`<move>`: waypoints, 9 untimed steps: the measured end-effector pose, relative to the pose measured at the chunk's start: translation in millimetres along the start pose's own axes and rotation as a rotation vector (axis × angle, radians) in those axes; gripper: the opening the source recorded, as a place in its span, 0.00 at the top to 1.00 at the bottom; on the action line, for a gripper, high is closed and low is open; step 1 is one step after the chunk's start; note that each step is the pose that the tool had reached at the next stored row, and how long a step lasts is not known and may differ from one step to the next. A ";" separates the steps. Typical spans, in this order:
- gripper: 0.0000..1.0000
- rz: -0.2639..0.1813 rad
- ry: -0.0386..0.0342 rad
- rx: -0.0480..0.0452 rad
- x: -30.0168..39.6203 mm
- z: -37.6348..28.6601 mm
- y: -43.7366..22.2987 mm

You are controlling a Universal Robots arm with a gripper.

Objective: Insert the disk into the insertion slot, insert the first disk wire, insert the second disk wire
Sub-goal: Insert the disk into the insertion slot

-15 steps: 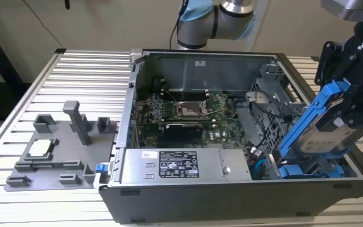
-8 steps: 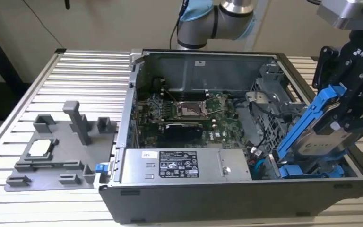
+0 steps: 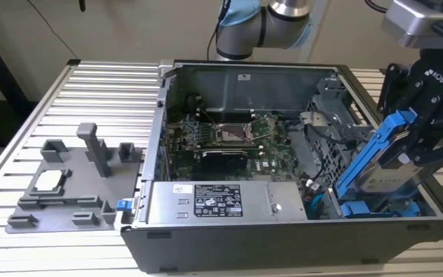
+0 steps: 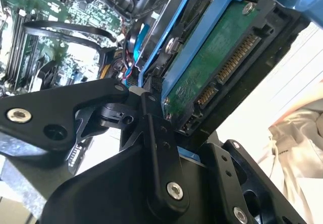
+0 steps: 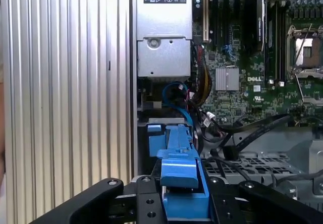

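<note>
The disk (image 3: 375,170) is a silver-grey drive in a bright blue carrier. It hangs tilted, its low end inside the open computer case (image 3: 229,242), at the near corner on the exterior view's right. My gripper (image 3: 420,151) is shut on its upper part. In the second wrist view the disk's green circuit board (image 4: 217,67) and connector row face the camera beside a black finger (image 4: 156,143). In the first wrist view the blue carrier (image 5: 179,166) is seen edge-on between the fingers. A blue cable (image 5: 176,95) and black cables (image 5: 242,133) lie in the case near it.
A second blue carrier (image 3: 379,209) lies low in the bay under the disk. A silver power supply (image 3: 214,202) and the motherboard (image 3: 229,135) take up the case. A grey fixture plate (image 3: 60,184) with posts sits on the slatted table (image 3: 98,92).
</note>
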State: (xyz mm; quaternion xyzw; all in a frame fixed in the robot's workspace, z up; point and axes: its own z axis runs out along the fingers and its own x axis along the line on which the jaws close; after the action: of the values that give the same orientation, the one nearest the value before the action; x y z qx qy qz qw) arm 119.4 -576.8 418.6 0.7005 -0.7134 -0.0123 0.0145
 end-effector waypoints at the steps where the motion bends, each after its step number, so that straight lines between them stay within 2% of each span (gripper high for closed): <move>1: 0.67 0.000 -0.0002 0.0000 -0.2 0.7 -0.1; 9: 0.67 0.000 -0.0002 0.0000 -2.0 6.5 -1.4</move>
State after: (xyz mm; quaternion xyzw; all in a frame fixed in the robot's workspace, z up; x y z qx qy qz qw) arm 120.6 -574.9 412.0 0.7005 -0.7134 -0.0124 0.0144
